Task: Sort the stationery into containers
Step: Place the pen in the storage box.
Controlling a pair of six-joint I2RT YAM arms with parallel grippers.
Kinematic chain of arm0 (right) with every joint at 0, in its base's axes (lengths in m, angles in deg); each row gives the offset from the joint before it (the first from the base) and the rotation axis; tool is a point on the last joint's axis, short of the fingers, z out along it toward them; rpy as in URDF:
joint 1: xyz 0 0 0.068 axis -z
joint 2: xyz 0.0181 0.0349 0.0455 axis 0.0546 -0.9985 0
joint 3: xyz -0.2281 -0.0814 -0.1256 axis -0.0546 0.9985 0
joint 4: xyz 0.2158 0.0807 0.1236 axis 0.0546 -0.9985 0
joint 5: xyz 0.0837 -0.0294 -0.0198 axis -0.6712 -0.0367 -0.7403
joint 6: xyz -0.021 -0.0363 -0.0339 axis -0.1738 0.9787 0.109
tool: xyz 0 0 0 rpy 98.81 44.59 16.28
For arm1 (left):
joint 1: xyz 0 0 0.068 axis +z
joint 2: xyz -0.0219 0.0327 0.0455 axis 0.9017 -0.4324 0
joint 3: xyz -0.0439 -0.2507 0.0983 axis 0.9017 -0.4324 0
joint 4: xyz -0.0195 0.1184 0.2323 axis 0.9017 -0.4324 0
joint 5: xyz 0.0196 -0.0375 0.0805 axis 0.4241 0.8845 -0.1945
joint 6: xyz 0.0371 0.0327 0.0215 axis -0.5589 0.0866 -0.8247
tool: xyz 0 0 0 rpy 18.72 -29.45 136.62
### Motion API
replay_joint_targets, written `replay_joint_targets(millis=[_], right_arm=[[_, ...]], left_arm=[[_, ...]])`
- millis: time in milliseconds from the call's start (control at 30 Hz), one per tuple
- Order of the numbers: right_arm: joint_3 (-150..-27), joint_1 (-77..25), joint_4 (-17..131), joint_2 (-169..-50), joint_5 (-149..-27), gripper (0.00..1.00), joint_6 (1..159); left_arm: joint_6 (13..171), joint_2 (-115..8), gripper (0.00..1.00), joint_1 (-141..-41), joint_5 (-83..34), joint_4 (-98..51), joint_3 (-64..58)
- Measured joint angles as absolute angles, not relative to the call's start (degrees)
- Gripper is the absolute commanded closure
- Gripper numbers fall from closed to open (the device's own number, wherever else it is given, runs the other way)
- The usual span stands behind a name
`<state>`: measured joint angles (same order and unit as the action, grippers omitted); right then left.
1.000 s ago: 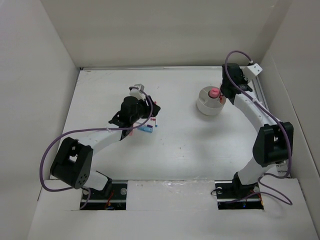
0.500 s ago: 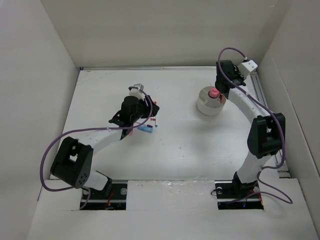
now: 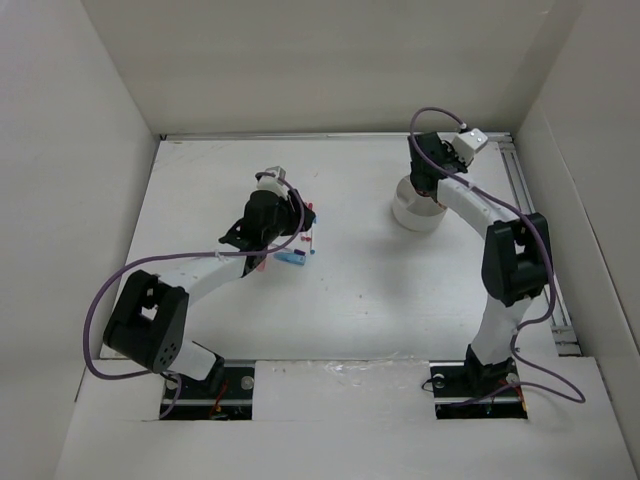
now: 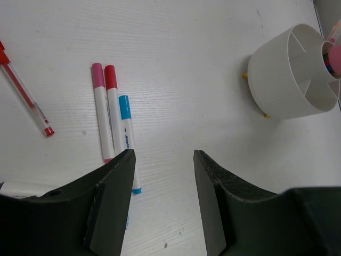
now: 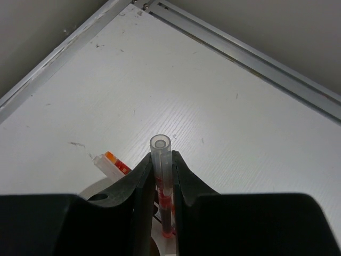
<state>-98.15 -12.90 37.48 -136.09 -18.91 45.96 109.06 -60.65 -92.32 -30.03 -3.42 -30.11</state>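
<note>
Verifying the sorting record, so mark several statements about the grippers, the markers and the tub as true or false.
The right gripper grips a thin red pen. True.
The left gripper is clamped on a marker. False: its jaws are open and empty.
Three markers lie side by side on the table. True.
The white tub has no dividers. False: dividers split it into compartments.
</note>
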Motion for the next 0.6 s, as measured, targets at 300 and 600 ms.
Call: replay_joint_targets(millis=[300,600], right_arm=[[-98.2,-13.9,36.2,-135.8,-19.3,0.6,43.2],[-93.4,-14.0,38.3,-122.4,-28.5,0.51,41.8]], left_arm=[[109.1,-60.7,0.56,-92.0,-32.5,-5.2,-30.0],[109.1,-60.7,0.64,-91.6,-36.2,-7.0,-29.8]])
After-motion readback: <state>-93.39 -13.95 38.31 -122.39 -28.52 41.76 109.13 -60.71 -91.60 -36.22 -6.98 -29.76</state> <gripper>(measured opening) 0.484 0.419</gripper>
